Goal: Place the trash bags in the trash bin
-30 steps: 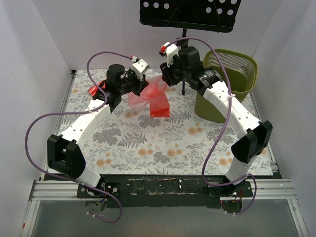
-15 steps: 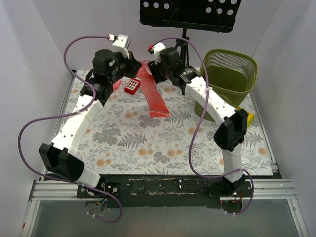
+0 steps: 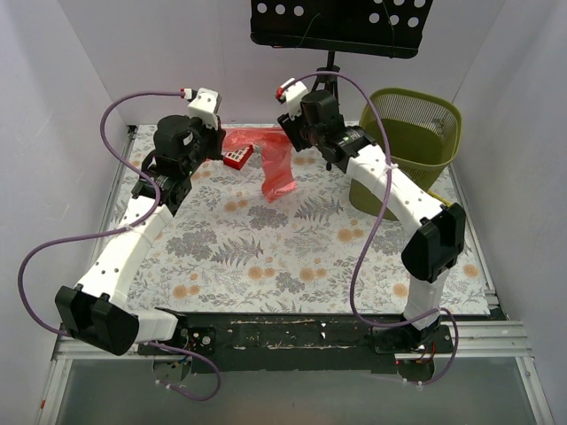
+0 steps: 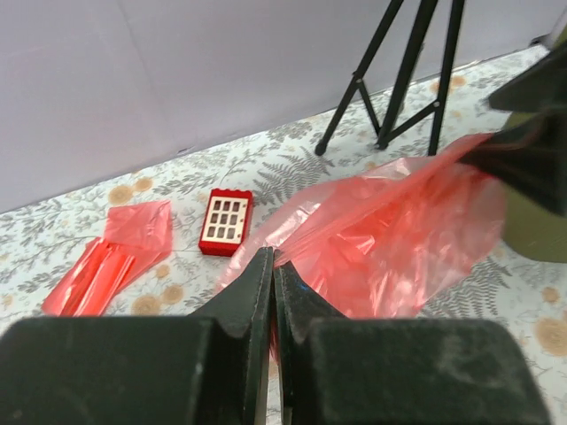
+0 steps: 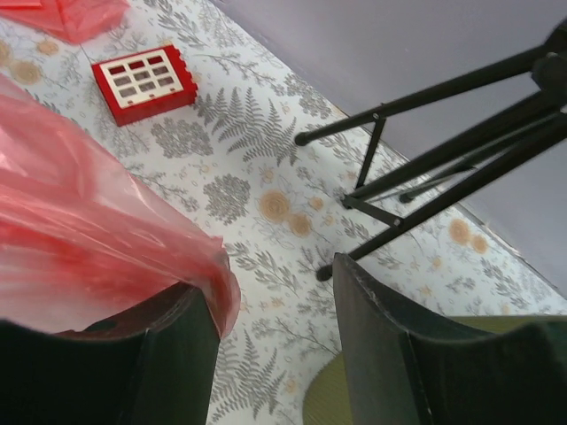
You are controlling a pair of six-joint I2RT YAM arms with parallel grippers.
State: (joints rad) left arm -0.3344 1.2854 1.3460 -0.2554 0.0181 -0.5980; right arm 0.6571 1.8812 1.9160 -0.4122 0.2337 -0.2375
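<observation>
Left claw is clamped on the bag; with the right claw released, film could be snagged on its finger.

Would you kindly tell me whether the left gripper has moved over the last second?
Yes. The left gripper, shut on the trash bag, has moved left in the top view, farther from the trash bin.

Far right, trash bin; left of it, trash bag, box beside.
</observation>
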